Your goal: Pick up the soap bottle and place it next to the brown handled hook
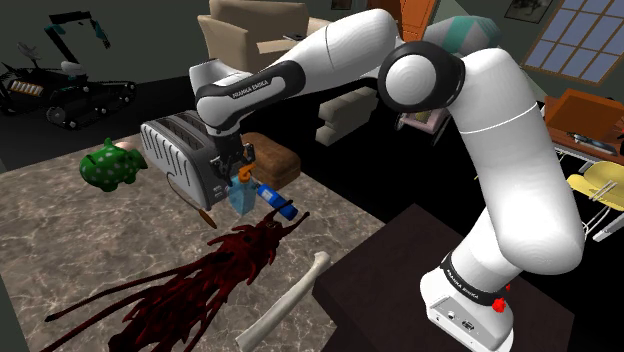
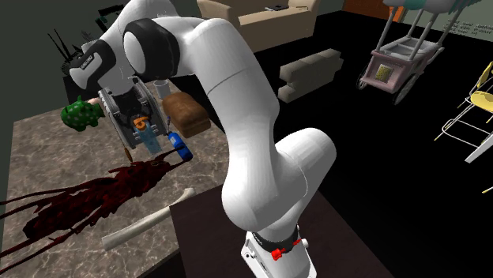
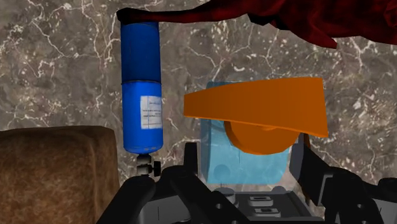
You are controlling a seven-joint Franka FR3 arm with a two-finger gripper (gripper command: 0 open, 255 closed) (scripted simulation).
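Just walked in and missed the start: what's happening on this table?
The robot's gripper is down at the marbled table, jaws open around a pale blue soap bottle with an orange pump. A blue bottle lies flat beside it, and a toaster stands near. The soap bottle isn't lifted yet.

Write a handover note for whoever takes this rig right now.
Gripper: open around the soap bottle, pale blue with an orange pump top.
Soap bottle: in front of the toaster, beside a blue canister lying on the marble table.
Brown-handled hook: by the toaster's base, close to the bottle.
Done: reach to the bottle. Left: grasp, carry to the hook, set down, release.
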